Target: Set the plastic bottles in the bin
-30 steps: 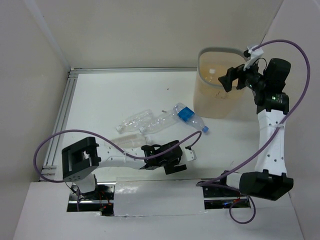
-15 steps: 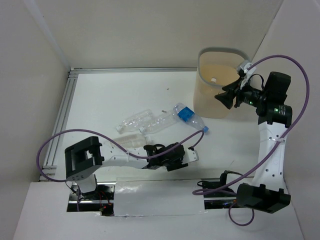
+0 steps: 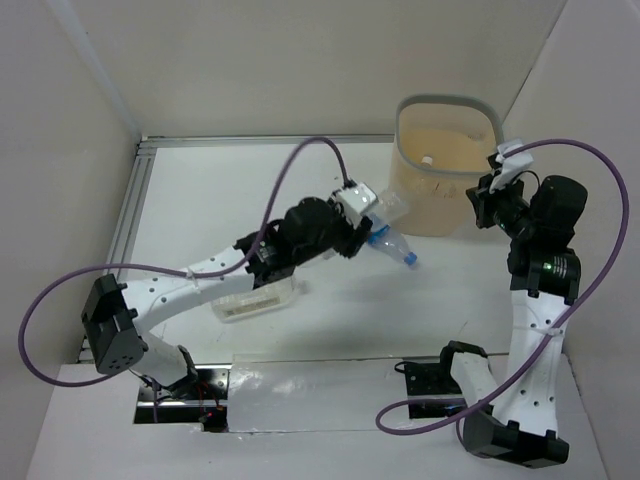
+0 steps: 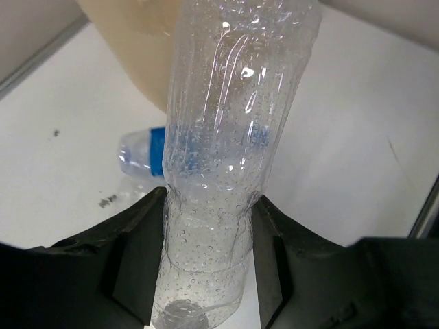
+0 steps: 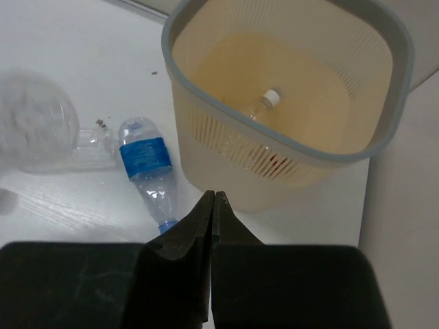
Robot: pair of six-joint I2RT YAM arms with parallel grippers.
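Observation:
My left gripper (image 3: 350, 225) is shut on a clear plastic bottle (image 3: 388, 206), held above the table and pointing toward the bin (image 3: 408, 190). The left wrist view shows that bottle (image 4: 230, 137) squeezed between the fingers (image 4: 140, 240). Under it the blue-labelled bottle (image 3: 392, 245) lies on the table beside the bin. A wide squarish bottle (image 3: 255, 300) lies near the left arm. My right gripper (image 5: 214, 195) is shut on nothing, beside the bin's right wall (image 3: 490, 200). A white-capped bottle (image 5: 264, 104) lies inside the bin (image 5: 233, 171).
White walls enclose the table on three sides, and a metal rail (image 3: 130, 215) runs along its left edge. Another clear bottle (image 5: 92, 147) lies left of the blue-labelled bottle (image 5: 147, 161). Purple cables loop above both arms.
The left gripper closed on a clear bottle near the front of the table and carried it up toward the bin. The right gripper shut and pulled back from over the bin.

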